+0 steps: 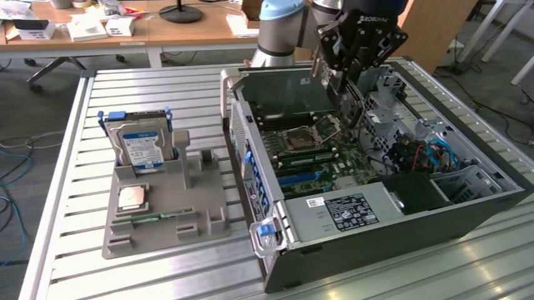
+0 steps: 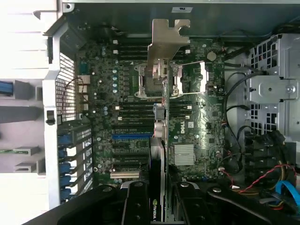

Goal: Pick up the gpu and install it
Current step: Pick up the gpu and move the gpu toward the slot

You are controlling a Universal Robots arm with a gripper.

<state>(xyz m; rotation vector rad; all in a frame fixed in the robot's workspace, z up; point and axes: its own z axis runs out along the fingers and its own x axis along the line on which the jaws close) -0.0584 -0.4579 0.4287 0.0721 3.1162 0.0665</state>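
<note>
Black and edge-on, the gpu (image 2: 157, 154) sits clamped between the fingers of the hand (image 2: 159, 201) (an NVIDIA mark shows on it), held upright over the motherboard (image 1: 313, 153) inside the open computer case (image 1: 376, 231). In the exterior view, the hard drive (image 1: 142, 145) stands in a grey holder (image 1: 179, 219) on the counter (image 1: 150, 87), at nine o'clock from the case.

surface: slatted metal table (image 1: 142, 87) | carrying: open computer case (image 1: 417, 244) | grey parts holder (image 1: 200, 212) sitting beside the case, toward the exterior view's left
</note>
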